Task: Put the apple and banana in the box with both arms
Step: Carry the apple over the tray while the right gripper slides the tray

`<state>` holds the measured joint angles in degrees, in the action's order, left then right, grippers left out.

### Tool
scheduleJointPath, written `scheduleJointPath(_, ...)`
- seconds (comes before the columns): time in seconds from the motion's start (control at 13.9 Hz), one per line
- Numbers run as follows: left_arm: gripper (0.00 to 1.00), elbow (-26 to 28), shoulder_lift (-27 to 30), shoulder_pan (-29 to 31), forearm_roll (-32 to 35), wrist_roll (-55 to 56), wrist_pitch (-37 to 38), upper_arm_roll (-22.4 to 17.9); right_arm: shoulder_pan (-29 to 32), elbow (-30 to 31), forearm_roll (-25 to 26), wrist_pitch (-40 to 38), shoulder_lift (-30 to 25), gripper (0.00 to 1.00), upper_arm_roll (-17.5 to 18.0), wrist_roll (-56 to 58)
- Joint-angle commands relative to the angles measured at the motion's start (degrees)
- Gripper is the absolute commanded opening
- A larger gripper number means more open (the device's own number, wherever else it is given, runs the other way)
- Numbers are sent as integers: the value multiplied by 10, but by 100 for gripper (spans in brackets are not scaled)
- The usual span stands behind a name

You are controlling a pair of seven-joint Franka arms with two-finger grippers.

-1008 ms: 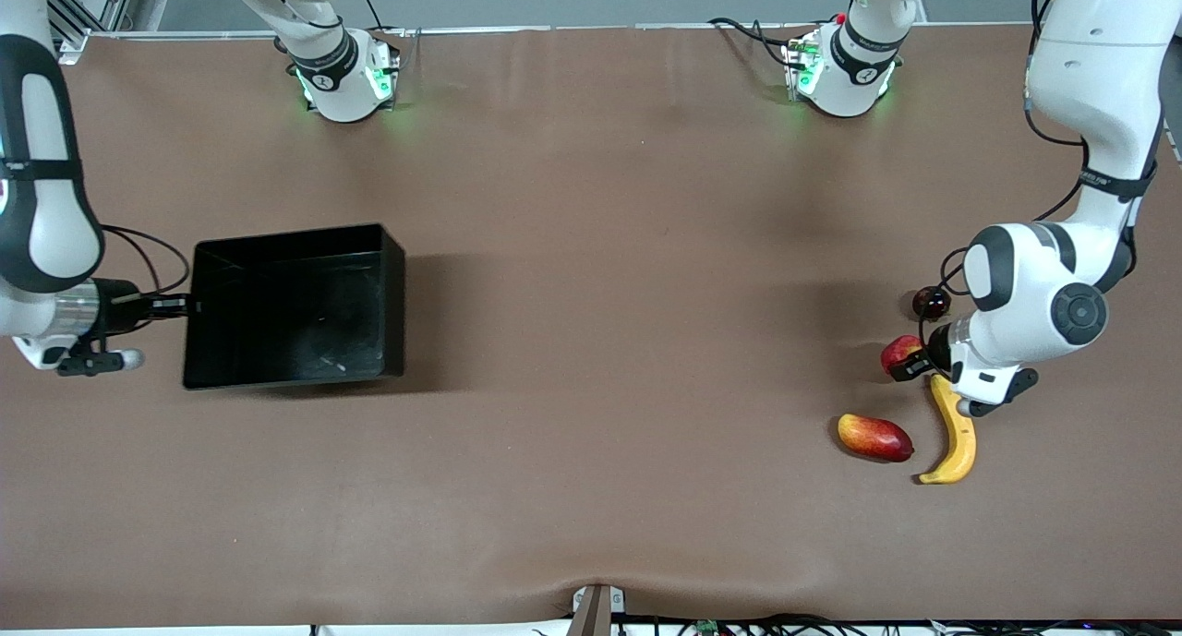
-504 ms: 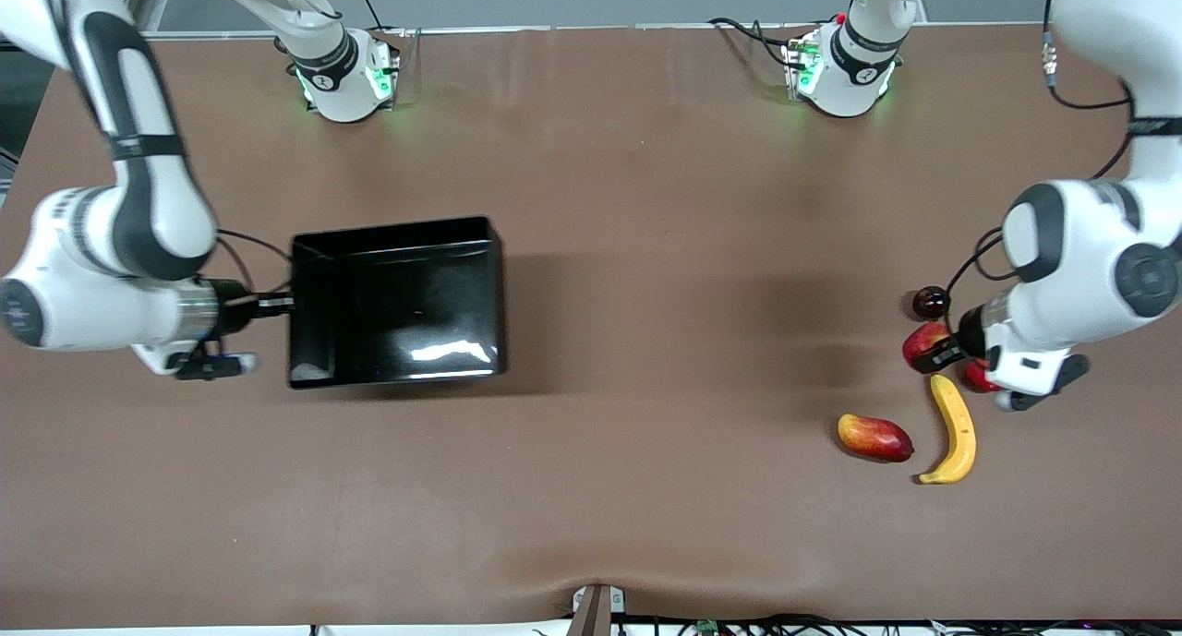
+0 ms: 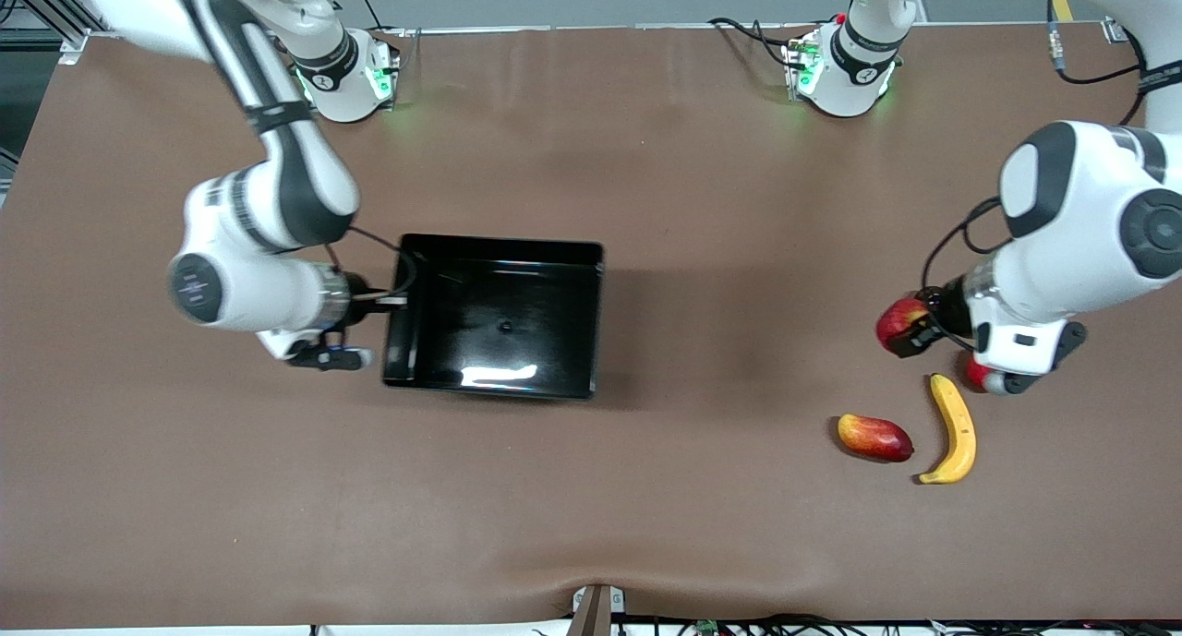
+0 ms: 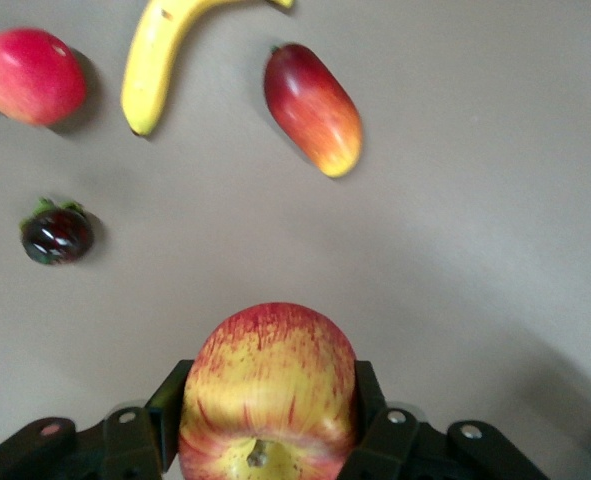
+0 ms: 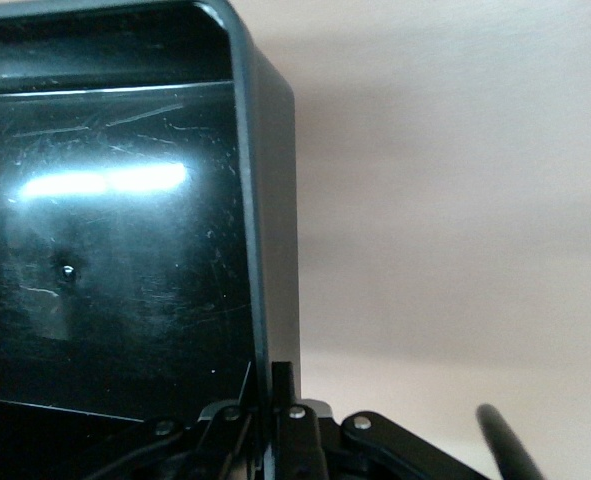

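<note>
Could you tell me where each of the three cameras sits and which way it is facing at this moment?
Front view: high across the table, facing both bases; shows both arms, the box, the banana.
Left wrist view: on the left arm's wrist, looking down past the left claw shut on the apple, over the table.
Right wrist view: on the right arm's wrist, looking along the box wall pinched by the right claw.
Shared: front and left wrist views both show apple, banana and mango-like fruit; front and right wrist views share the box.

the right pincer [image 3: 395, 306] has dragged the box [image 3: 499, 318] toward mid-counter; the left pincer [image 3: 914, 327] has raised the apple [image 3: 898, 320].
</note>
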<state>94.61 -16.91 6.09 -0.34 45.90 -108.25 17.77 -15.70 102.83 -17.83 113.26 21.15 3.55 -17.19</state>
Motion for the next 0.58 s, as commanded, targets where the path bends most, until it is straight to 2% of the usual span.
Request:
scheduleJointPath(0.0,0,-6,6,4,-5,48,15,40,-67,9,-19,60,2,0,-6,-75)
scheduleJointPath(0.22,0,-6,-1,-2,-6,76,10,79,-150,8,-19,145,42,0,-6,-151)
scheduleJointPath(0.5,0,-5,-25,-62,-1,132,-4,83,-191,-7,-19,181,89,0,-5,-157)
